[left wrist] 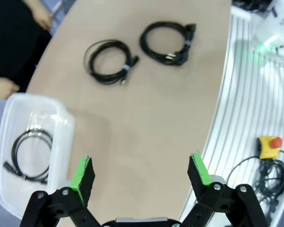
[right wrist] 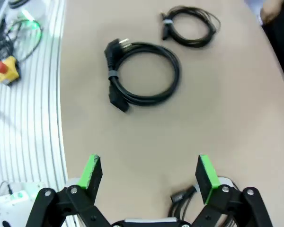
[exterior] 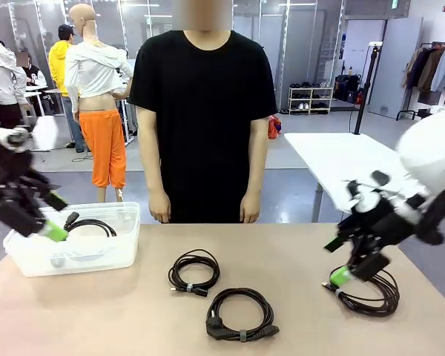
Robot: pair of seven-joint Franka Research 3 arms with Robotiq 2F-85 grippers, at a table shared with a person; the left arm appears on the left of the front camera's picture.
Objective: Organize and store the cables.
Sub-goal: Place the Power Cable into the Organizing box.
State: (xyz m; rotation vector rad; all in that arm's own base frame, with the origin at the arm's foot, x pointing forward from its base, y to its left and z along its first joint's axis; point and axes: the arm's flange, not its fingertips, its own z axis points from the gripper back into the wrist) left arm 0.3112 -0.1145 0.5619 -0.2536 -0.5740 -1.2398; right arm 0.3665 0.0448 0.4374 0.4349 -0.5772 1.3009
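Note:
Several coiled black cables are in view. One cable [exterior: 91, 225] [left wrist: 32, 153] lies inside the clear plastic bin [exterior: 122, 248] [left wrist: 61, 116] at the table's left. A thin coil [exterior: 193, 271] [left wrist: 111, 61] [right wrist: 191, 26] and a thicker coil with a plug [exterior: 241, 313] [left wrist: 168, 42] [right wrist: 142, 75] lie mid-table. Another coil [exterior: 371, 293] rests at the right, and its end [right wrist: 182, 196] shows just below my right gripper [exterior: 337, 259] [right wrist: 148, 171], which hovers open over it, holding nothing. My left gripper [exterior: 55, 216] [left wrist: 140, 169] hangs open and empty over the bin's near edge.
A person in a black shirt [exterior: 200, 111] stands at the far side, hands [exterior: 160, 208] [left wrist: 2, 87] down by the table edge. The table's near edge drops to a ribbed white surface with a yellow emergency-stop box [left wrist: 270, 146] [right wrist: 7, 68].

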